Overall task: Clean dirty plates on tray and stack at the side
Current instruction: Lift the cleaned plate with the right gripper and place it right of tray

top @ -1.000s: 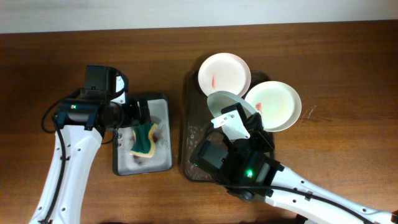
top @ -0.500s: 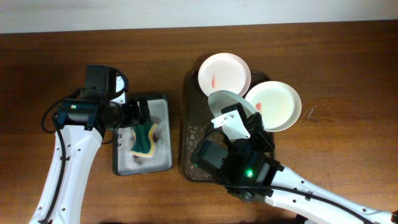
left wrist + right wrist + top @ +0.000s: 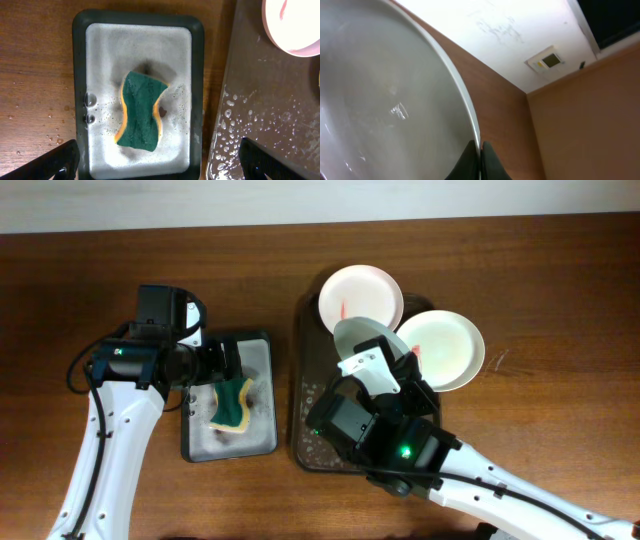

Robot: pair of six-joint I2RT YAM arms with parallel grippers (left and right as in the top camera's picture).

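A plate (image 3: pixel 362 338) is pinched at its rim by the closed right claw (image 3: pixel 385 372) and held tilted above the tray (image 3: pixel 303 405). Its lower edge is hidden behind the arm. A second plate (image 3: pixel 360 295) lies at the tray's far end. A third plate (image 3: pixel 447 350) overhangs the right rim. The left claw (image 3: pixel 162 160) is spread wide and empty over the sponge (image 3: pixel 141 116). Its fingers are cut off by the frame.

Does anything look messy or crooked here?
Yes. The held plate is tipped up on edge over the tray, pinched by the right gripper. The right-hand plate pokes past the tray's rim. It and the far plate have red smears, and water drops speckle the tray.
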